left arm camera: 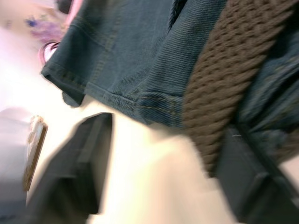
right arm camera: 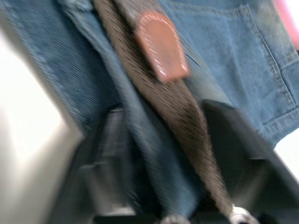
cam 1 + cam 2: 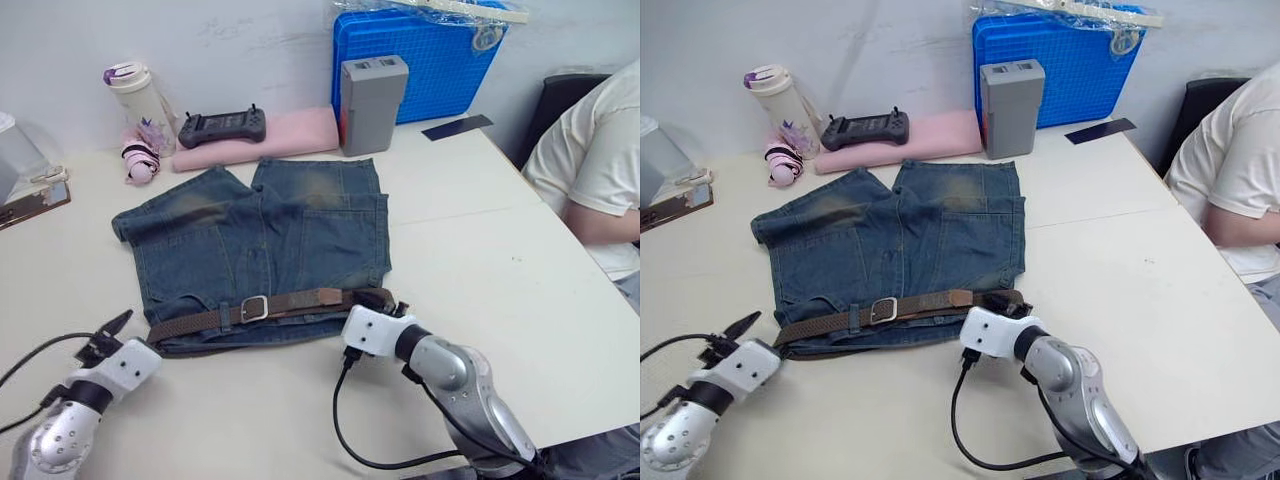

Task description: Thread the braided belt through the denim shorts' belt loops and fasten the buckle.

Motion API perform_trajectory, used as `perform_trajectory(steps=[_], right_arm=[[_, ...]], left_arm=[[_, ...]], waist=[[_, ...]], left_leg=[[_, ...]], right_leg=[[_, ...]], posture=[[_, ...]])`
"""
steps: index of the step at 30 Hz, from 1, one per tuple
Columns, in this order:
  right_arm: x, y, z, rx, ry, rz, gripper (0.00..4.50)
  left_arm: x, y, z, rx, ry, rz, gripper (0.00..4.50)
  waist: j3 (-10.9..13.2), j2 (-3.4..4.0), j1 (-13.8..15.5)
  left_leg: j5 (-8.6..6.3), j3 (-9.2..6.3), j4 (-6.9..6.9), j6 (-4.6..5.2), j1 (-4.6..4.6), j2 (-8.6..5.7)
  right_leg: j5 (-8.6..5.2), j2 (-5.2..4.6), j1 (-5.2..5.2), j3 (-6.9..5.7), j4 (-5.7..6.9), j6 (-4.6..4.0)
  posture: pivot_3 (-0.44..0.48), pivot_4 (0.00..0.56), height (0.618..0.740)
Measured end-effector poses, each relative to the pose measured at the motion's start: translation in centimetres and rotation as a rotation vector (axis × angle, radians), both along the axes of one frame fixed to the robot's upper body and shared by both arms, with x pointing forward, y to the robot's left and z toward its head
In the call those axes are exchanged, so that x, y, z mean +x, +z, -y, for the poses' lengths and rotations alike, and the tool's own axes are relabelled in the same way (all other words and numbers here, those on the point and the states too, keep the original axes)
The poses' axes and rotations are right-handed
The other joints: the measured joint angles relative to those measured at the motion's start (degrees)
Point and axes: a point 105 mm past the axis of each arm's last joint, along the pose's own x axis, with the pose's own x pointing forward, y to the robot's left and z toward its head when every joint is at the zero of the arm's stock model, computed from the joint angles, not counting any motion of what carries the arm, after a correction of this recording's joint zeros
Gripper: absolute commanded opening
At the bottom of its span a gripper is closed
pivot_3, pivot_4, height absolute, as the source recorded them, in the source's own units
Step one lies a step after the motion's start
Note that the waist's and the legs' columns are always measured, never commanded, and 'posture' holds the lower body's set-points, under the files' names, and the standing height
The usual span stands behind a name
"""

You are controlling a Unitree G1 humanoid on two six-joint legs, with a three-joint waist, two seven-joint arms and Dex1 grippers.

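The denim shorts [image 3: 260, 240] lie flat on the white table, waistband toward me. Along that waistband runs the braided belt [image 3: 300, 301], its silver buckle [image 3: 255, 307] near the middle. A belt loop [image 3: 228, 316] crosses the belt just left of the buckle. My left gripper [image 3: 108, 335] is open at the belt's left end [image 1: 219, 93], which lies close to one finger [image 1: 247, 182]. My right gripper [image 3: 385, 300] is open at the waistband's right end. Its fingers [image 2: 105, 154] straddle the belt [image 2: 182, 112] and a denim fold, and the belt's leather tip [image 2: 161, 44] lies beyond them.
Behind the shorts lie a pink folded cloth [image 3: 290, 132] with a black controller [image 3: 222, 127] on it, a grey box [image 3: 372, 103], a blue crate [image 3: 420, 60] and a bottle [image 3: 140, 100]. A person [image 3: 595, 170] sits at the table's right edge. Black cables [image 3: 345, 430] trail from both wrists.
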Motion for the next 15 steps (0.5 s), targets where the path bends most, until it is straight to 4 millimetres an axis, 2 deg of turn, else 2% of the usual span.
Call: perform_trajectory(steps=[1, 5, 8, 10, 13, 15], right_arm=[[0.0, 0.3, 0.4, -0.006, 0.003, -0.021, 4.45], [0.1, 1.0, 1.2, -0.006, 0.05, -0.136, 4.45], [0.0, 1.8, 1.6, 0.024, 0.099, -0.229, 4.45], [-0.1, 2.4, 1.4, 0.076, 0.131, -0.273, 4.45], [-0.2, 4.0, 1.3, 0.176, 0.184, -0.313, 4.45], [-0.1, 5.1, 1.8, 0.235, 0.193, -0.325, 4.45]], left_arm=[[-0.2, 0.4, 0.0, -0.041, -0.032, -0.05, 4.5], [-1.5, 1.0, 1.5, -0.265, -0.19, -0.303, 4.5], [-2.5, 1.8, 2.7, -0.425, -0.302, -0.453, 4.5], [-2.6, 2.7, 2.9, -0.494, -0.341, -0.49, 4.5], [-1.9, 5.3, 3.1, -0.614, -0.378, -0.453, 4.5], [-1.7, 6.6, 3.2, -0.671, -0.387, -0.431, 4.5]], waist=[[0.0, 0.03, 0.0], [0.5, -0.23, 0.1], [0.8, -0.53, 0.2], [0.9, -0.58, 0.1], [0.9, -0.59, 0.1], [1.0, -0.62, 0.1]], left_leg=[[-0.04, 0.0, 0.0, 0.07, 0.0, -0.01], [-0.06, -0.08, 0.04, 0.23, -0.32, 0.0], [-0.05, -0.26, 0.1, 0.28, -0.94, 0.02], [-0.07, -0.26, 0.09, 0.31, -1.12, 0.04], [-0.05, -0.26, 0.26, 0.38, -1.78, 0.03], [-0.06, -0.27, 0.3, 0.4, -1.84, 0.03]], right_leg=[[0.01, -0.01, -0.01, -0.01, -0.08, 0.01], [0.02, -0.03, -0.23, -0.13, -0.37, 0.03], [0.03, -0.03, -0.65, -0.31, -0.59, 0.03], [0.03, -0.03, -0.78, -0.37, -0.68, 0.03], [0.05, -0.04, -1.35, -0.44, -0.69, 0.07], [0.05, -0.05, -1.38, -0.48, -0.77, 0.07]], posture=[[0.0, 0.15, 0.676], [0.0, 0.15, 0.676], [0.0, 0.15, 0.676], [0.0, 0.15, 0.676], [0.0, 0.15, 0.676], [0.0, 0.15, 0.676]])
